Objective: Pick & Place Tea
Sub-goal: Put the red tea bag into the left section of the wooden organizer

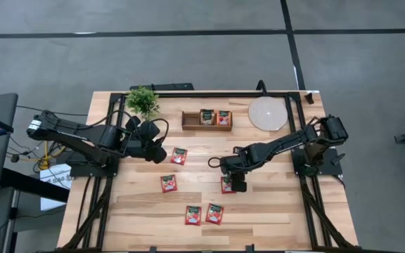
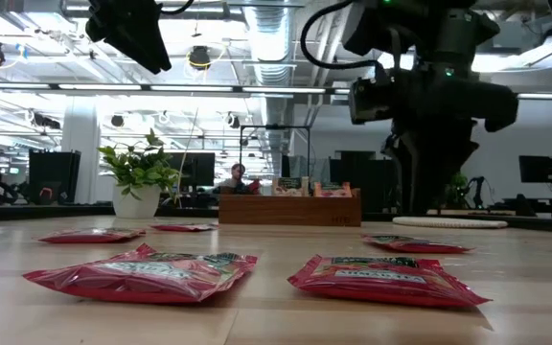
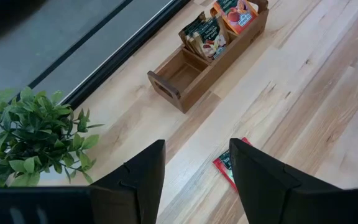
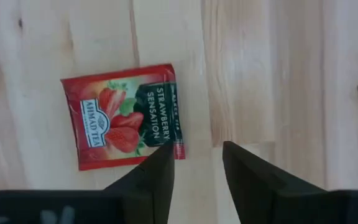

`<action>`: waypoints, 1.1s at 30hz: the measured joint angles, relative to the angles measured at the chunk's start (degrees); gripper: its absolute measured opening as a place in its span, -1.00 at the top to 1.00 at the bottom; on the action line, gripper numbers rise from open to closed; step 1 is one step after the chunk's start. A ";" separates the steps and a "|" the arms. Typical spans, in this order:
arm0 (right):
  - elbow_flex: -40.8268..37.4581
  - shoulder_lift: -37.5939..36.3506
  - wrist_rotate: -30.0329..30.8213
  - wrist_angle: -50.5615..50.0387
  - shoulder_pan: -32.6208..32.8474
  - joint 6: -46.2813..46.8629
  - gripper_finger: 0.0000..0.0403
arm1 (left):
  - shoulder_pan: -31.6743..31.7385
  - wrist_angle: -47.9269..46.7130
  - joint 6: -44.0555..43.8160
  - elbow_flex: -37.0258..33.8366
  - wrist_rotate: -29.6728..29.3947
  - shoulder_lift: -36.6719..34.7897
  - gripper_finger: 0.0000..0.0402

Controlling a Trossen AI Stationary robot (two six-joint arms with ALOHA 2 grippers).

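The high view looks straight down on the whole table [image 1: 273, 211]. The low view sits at tabletop level, facing across to the wooden box [image 2: 290, 208] by the far edge. Both wrist views look down closely at the boards; the left also shows that box.

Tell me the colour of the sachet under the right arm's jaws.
Red, with a dark green label and strawberries pictured: the sachet shows best in the right wrist view.
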 joint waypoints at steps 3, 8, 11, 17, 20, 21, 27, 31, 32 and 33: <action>-1.53 0.00 -0.95 2.22 0.04 0.07 0.39 | -0.02 0.00 0.00 0.00 -0.02 0.00 0.14; -3.00 0.00 -3.91 4.07 0.34 0.11 0.41 | -0.02 0.02 -0.02 0.00 -0.02 0.00 0.14; -3.33 0.00 -2.93 4.28 0.54 0.09 0.41 | -0.02 0.04 0.00 0.00 -0.02 0.00 0.14; -3.25 1.55 -1.81 5.77 0.43 0.03 0.41 | -0.02 1.18 0.17 0.00 -0.03 0.00 0.14; -3.02 4.05 -2.18 6.14 0.45 0.05 0.41 | -0.02 1.31 0.17 0.00 -0.04 0.00 0.14; -3.03 4.92 -2.51 6.29 0.53 0.07 0.41 | 0.00 1.40 0.17 0.00 -0.02 0.02 0.14; -2.59 7.14 -2.01 4.93 0.93 0.83 0.43 | -0.02 1.75 0.17 0.00 -0.02 0.02 0.14; -2.97 6.05 -1.33 5.06 0.62 1.49 0.54 | -0.01 1.72 0.44 0.00 -0.02 0.02 0.14; -3.17 5.64 -1.44 5.12 0.36 1.49 0.59 | -0.01 1.73 0.48 0.00 -0.02 0.02 0.14; -3.22 5.40 -1.70 5.10 0.09 1.51 0.64 | -0.02 1.73 0.49 0.00 -0.03 0.02 0.14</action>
